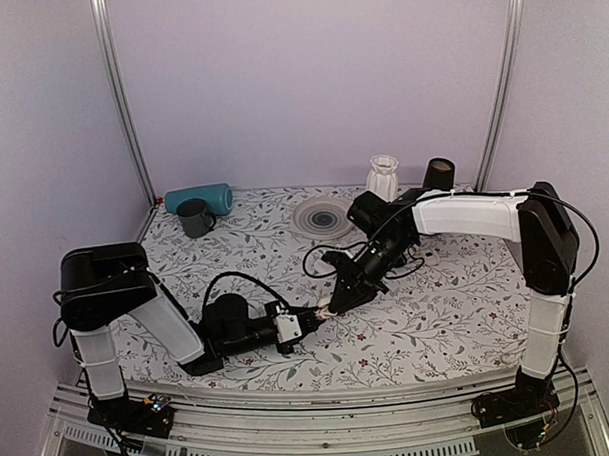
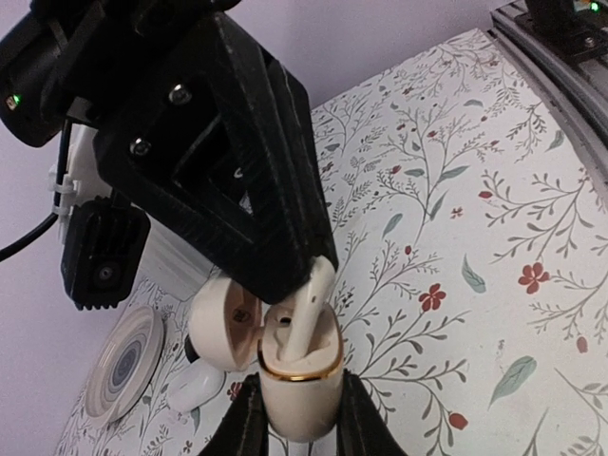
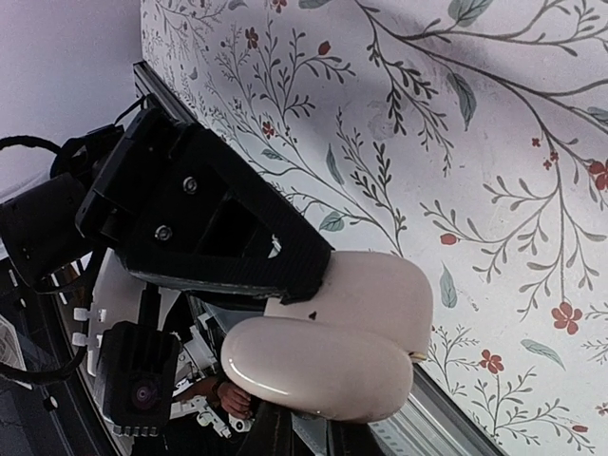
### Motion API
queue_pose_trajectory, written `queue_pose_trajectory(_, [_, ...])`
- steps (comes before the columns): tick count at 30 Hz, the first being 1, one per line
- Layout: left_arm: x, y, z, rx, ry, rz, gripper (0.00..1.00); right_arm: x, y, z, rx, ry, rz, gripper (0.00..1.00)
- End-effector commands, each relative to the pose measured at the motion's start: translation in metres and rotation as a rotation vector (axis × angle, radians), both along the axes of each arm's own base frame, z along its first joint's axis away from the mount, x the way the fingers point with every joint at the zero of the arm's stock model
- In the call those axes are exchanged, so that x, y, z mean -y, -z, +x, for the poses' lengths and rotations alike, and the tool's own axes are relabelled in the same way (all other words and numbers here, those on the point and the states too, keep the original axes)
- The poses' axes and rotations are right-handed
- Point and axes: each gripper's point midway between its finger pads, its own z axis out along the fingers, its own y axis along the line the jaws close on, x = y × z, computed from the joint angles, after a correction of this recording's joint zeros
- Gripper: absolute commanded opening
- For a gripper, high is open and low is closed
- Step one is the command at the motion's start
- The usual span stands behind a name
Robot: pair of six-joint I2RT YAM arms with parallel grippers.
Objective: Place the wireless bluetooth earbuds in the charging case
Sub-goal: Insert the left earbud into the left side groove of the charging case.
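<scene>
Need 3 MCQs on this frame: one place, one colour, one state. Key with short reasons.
1. The charging case sits: A in the left gripper; B on the ringed disc; C beside the vase.
2. The cylinder behind the grey mug is: A red; B yellow; C teal.
3. The case lid is: A shut; B open; C taped down.

1 A: its fingers flank the case in the left wrist view.
2 C: teal in the top view.
3 B: lid swung aside, the right gripper holding an earbud in a well.
</scene>
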Motion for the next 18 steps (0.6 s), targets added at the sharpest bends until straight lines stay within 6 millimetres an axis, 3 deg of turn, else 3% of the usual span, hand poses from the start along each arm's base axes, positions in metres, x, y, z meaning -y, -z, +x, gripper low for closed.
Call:
queue_pose_trajectory(1, [0.018, -0.021, -0.007, 0.054, 0.037, -0.075, 0.00, -0.002, 0.001, 0.010, -0.022, 0.035, -0.022, 0.09])
queue_pose_trajectory(6, [0.023, -0.031, -0.005, 0.066, 0.031, -0.107, 0.00, -0.001, 0.003, 0.013, -0.050, 0.071, -0.044, 0.09])
queue_pose_trajectory(8, [0.025, -0.018, -0.005, 0.050, 0.034, -0.088, 0.00, 0.000, 0.003, 0.016, -0.056, 0.086, -0.052, 0.09])
queue_pose_trajectory(18, [0.033, -0.021, -0.002, 0.015, 0.024, -0.133, 0.00, 0.000, -0.001, 0.029, -0.072, 0.172, -0.074, 0.12])
